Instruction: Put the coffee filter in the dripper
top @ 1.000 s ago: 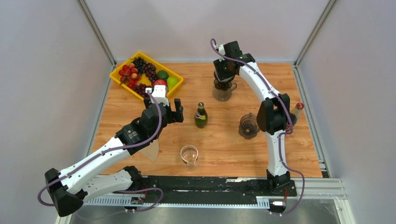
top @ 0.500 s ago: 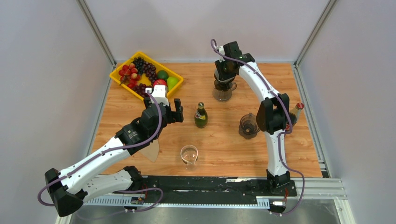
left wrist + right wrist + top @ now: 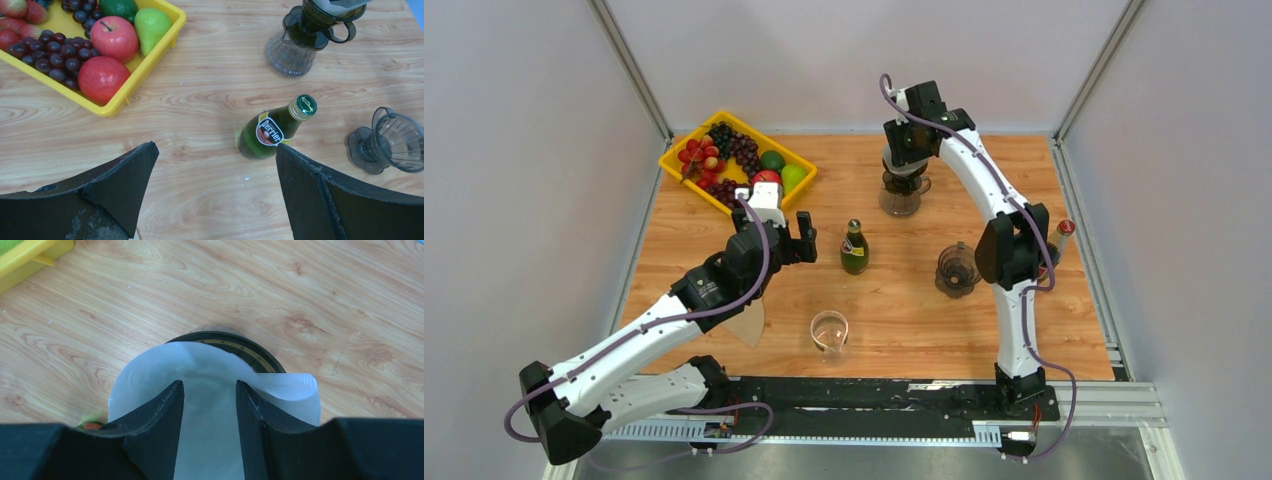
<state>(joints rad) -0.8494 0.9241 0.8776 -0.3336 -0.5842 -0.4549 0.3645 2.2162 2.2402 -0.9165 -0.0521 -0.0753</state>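
Seating the filter is the step in hand, we judge. The white filter (image 3: 150, 370) already lies in the mouth of the dripper (image 3: 250, 352). The dripper stands on a glass jug (image 3: 290, 52) at about 12 o'clock on the table (image 3: 904, 320). The right claw (image 3: 209, 385) hangs directly over it, jaws partly spread, and we see nothing pinched between them. One flap of paper rides up past the rim at 3 o'clock in the wrist view. So we reckon the next move calls for either a gentle press to settle the paper or a straight lift away that does not drag it out.

The left claw (image 3: 215, 149) hovers near the table's centre, jaws spread wide and empty, with the green bottle (image 3: 270, 132) just ahead at 1 o'clock.

Against the frame a second ago, the right wrist has risen slightly. The left arm, the bottle and the fruit tray (image 3: 150, 65) at 10 o'clock have not moved.
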